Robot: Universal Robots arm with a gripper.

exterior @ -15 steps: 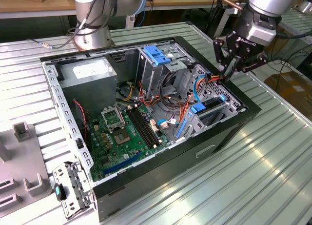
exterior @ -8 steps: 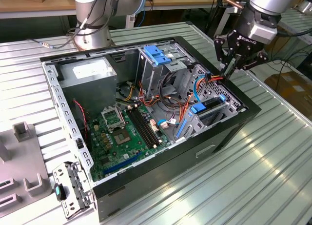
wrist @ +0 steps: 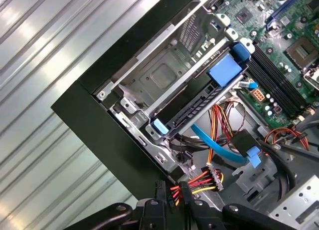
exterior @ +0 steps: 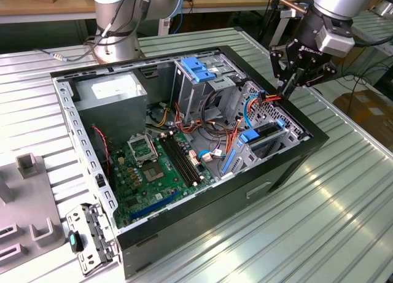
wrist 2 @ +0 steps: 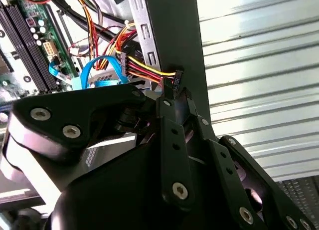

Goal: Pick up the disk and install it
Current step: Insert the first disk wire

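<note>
Exterior view: the black gripper [exterior: 287, 88] hangs over the edge of the open black computer case [exterior: 202, 212], which stands mid-way on the ribbed metal bench [exterior: 344, 203]. First wrist view: the dark, blue-railed disk [wrist: 199, 106] sits slotted in the case's drive cage [wrist: 149, 80]. Second wrist view: the fingers [wrist 2: 172, 125] are part open at a black wire plug [wrist 2: 177, 78].

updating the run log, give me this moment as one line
gripper | jaws part open at power connector | over case edge | disk in drive cage
</note>
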